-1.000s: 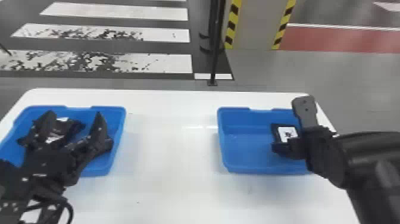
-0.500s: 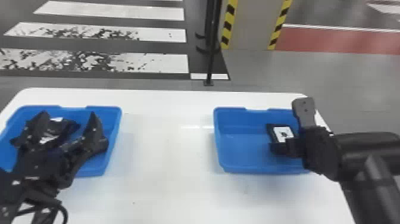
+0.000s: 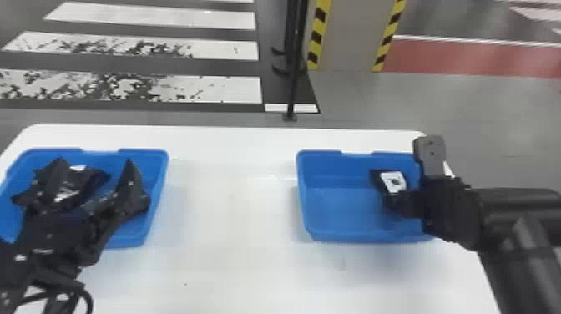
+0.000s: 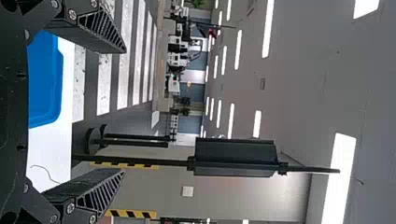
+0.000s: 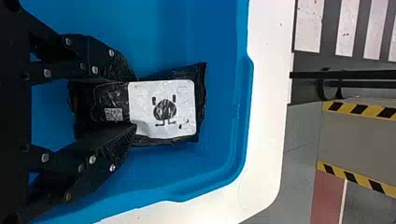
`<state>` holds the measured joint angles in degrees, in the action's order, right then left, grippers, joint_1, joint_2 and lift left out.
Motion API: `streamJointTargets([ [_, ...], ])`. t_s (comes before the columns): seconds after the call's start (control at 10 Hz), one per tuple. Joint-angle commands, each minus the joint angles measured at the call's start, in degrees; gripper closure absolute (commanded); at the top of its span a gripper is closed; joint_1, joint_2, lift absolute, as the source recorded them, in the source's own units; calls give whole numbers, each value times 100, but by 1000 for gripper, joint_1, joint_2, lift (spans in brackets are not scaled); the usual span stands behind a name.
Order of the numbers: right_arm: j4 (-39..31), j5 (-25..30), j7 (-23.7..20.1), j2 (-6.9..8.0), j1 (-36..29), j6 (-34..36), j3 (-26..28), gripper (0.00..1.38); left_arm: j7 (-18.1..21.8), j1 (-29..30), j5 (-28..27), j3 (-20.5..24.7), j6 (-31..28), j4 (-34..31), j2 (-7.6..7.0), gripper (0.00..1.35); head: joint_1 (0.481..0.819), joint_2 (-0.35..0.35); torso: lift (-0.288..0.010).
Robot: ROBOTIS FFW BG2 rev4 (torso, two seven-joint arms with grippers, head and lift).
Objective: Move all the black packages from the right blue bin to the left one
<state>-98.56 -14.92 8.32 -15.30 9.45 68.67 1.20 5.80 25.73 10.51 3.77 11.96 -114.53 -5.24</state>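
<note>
"Grey striped floor [image 3: 492, 108] beyond; nearer, a white table [image 3: 233, 234]. Bins?"

"Left blue bin [image 3: 144, 155], with the left gripper [image 3: 95, 162] wide open and empty above it; right blue bin [image 3: 350, 234], where the right gripper [image 3: 391, 201] pinches a black package [image 5: 163, 109]."

"Lying how?"

"Label up, long axis near to far."

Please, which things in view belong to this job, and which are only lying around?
Job:
- right bin
- its package
- left bin
- its packages
- left gripper
- right gripper

Not job:
- black stand
- striped pillar
- floor stripes
</note>
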Motion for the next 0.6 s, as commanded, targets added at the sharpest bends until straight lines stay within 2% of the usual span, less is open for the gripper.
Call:
streamJointTargets([
  [0.0,132,-62,-111,1,-30,-286,62,1191,0,0,23,11,14,14,-3,170,695,-99,-173],
  [0.3,118,-473,-533,-8,-157,-820,85,1191,0,0,46,0,84,28,5,170,695,-81,-173],
  [0.5,-248,-919,-823,-17,-396,-975,62,1191,0,-14,57,-12,140,28,14,170,695,-63,-173],
])
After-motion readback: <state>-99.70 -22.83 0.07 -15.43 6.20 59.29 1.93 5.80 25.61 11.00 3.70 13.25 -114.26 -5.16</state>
